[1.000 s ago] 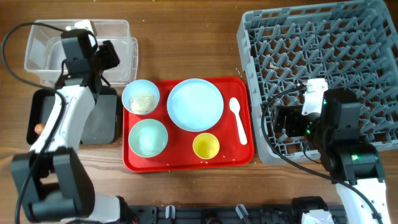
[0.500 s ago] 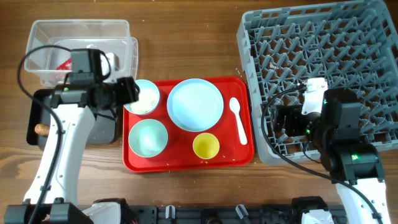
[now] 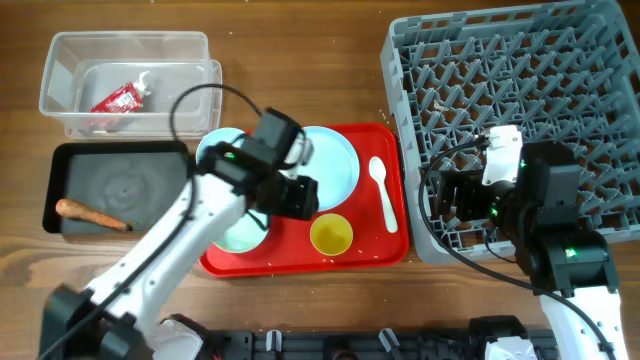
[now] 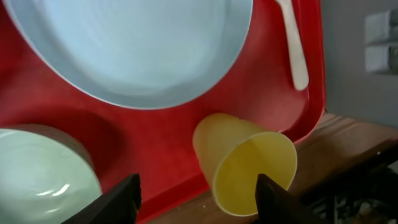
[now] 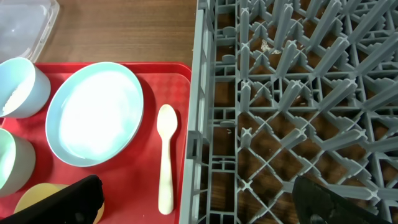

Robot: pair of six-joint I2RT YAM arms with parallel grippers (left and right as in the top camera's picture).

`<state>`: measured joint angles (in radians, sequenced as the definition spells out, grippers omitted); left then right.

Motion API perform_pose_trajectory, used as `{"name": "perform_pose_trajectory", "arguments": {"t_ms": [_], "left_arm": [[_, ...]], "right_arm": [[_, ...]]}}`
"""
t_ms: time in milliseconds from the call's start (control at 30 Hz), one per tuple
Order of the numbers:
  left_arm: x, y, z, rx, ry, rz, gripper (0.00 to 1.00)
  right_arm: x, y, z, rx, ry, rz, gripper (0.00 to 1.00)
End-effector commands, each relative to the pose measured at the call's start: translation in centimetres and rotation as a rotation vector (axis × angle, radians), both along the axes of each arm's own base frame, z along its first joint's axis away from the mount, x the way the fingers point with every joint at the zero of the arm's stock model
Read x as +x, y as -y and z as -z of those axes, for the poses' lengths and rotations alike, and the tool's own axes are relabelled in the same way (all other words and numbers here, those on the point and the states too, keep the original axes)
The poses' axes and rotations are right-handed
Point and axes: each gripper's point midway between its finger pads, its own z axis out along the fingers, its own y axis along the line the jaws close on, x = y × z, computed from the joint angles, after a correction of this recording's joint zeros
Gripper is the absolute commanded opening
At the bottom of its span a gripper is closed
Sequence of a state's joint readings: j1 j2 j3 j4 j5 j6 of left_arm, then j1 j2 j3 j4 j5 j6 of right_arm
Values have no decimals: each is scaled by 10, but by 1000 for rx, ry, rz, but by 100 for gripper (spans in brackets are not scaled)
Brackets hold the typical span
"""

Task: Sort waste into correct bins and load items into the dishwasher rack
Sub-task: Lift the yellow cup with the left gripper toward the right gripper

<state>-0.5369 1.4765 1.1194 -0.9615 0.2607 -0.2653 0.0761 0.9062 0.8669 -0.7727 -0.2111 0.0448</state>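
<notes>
Upper left of the overhead frame: clear tub point(image 3: 60, 60) holds the red snack wrapper point(image 3: 113, 99) and the white scrap point(image 3: 146, 80). Below it, the black tray point(image 3: 150, 170) holds the carrot stick point(image 3: 90, 212). So we judge that part of the waste sorted.

Next right, the red tray point(image 3: 370, 245) on the desk point(image 3: 300, 60). The white bowl point(image 5: 22, 84) has rice grains point(image 5: 6, 98) in it, not yet binned. The mint bowl point(image 4: 37, 180) sits below it, and the left arm lies over both bowls in the overhead.

Left end effector point(image 4: 198, 190) is closing, jaws about half open and gripping nothing. It is low over the tray with the yellow cup point(image 4: 249, 168) just ahead, between the two fingers point(image 4: 121, 199). The cup is at the tray's lower centre, upright in the overhead. We read this as lining up for the cup.

Blue plate point(image 3: 325, 165) is centre, apart from the cup. White spoon point(image 3: 383, 192) is at the tray's right edge.

Right end effector point(image 5: 199, 205) is released and empty, at the left edge of the rack point(image 3: 520, 90). The rack has no dishes in it.

Risks, as we judge them:
- The cup is light, so an off-centre close could clip the rim and tip it, or skid it towards the tray lip.
- The arm sits close to the white bowl, so a careless lift could nudge it and spill rice.
- The rack is on the far right, a long carry for the left arm near the right one, so they could bump.
</notes>
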Motion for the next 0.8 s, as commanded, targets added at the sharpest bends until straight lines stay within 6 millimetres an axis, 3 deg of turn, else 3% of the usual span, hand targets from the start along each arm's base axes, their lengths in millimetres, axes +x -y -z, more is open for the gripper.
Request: {"name": "perform_pose_trajectory", "arguments": {"t_ms": [0, 167, 233, 333, 400, 500, 533, 567, 633, 700, 767], "left_arm": [[-18, 15, 27, 69, -90, -1, 56], [-27, 16, 59, 192, -141, -1, 28], [-27, 15, 65, 208, -154, -2, 4], [-18, 10, 60, 192, -140, -30, 4], [-5, 6, 46, 134, -125, -61, 4], [14, 15, 8, -110, -110, -28, 4], [35, 22, -21, -326, -81, -33, 4], [45, 25, -33, -422, -68, -39, 4], [68, 22, -58, -608, -28, -45, 4], [81, 20, -77, -748, -10, -35, 4], [88, 22, -93, -869, 7, 19, 4]], "right_arm": [[0, -5, -8, 23, 7, -13, 100], [-1, -5, -6, 22, -1, -13, 100], [-2, -5, -6, 22, -2, -13, 100], [-1, -1, -5, 4, -3, 5, 99], [1, 10, -3, -42, -2, 50, 99], [5, 29, -3, -98, 4, 150, 100], [10, 33, -4, -96, 13, 188, 100], [14, 32, -4, -80, 18, 202, 100], [25, 15, -6, 4, 27, 148, 100], [31, -27, -16, 142, 60, -63, 100], [24, -76, -37, 293, 138, -391, 100]]}}
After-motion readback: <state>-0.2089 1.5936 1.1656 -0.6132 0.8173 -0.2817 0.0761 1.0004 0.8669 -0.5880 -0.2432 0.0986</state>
